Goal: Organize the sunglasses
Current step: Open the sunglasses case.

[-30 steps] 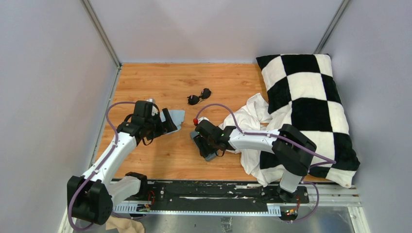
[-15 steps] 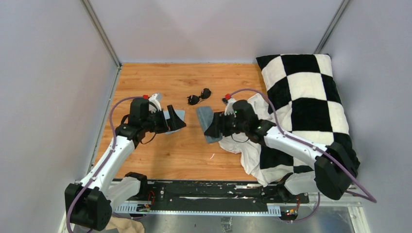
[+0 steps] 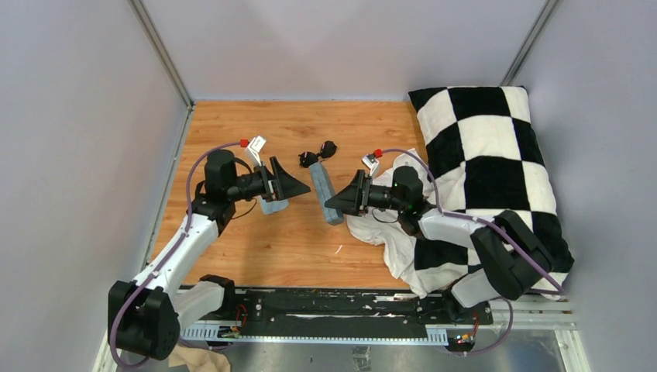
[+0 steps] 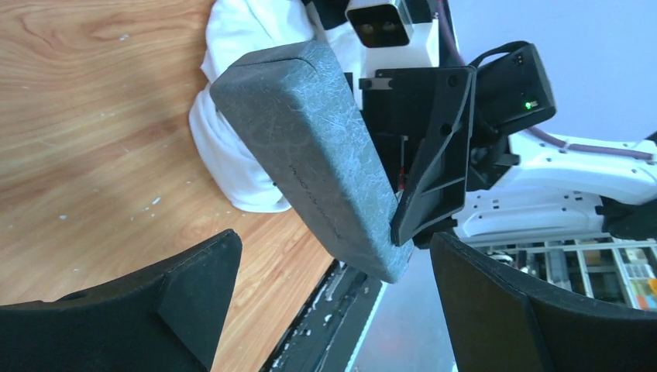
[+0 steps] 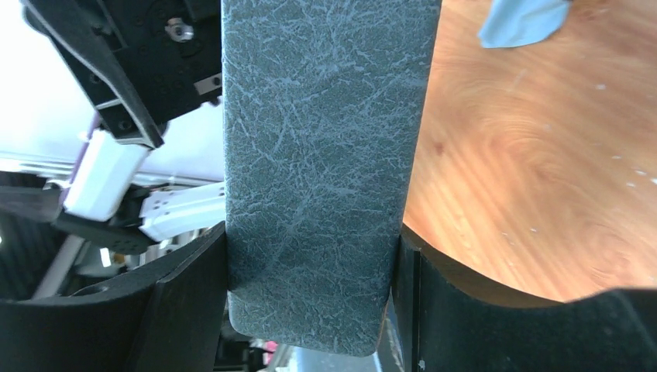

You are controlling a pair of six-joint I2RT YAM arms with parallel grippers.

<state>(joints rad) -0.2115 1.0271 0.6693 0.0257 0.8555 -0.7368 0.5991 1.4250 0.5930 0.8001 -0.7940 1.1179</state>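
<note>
The sunglasses (image 3: 318, 153), small and black with two dark round lenses, lie on the wooden table (image 3: 256, 124) just behind the two grippers. My right gripper (image 3: 346, 201) is shut on one end of a closed grey-blue case (image 3: 325, 192) and holds it off the table. In the right wrist view the case (image 5: 325, 155) fills the gap between both fingers (image 5: 186, 302). My left gripper (image 3: 298, 186) stands open, facing the case from the left with a small gap. In the left wrist view the case (image 4: 318, 155) hangs beyond the left gripper (image 4: 333, 310), untouched.
A light-blue cloth (image 3: 273, 204) lies under the left gripper, also seen as the cloth (image 5: 523, 19) in the right wrist view. A crumpled white cloth (image 3: 391, 221) and a large black-and-white checked pillow (image 3: 496, 170) take up the right side. Grey walls enclose the table.
My right gripper has lifted the case off the table and carried it back towards the middle. My left gripper has risen off the light-blue cloth and turned right to face the case.
</note>
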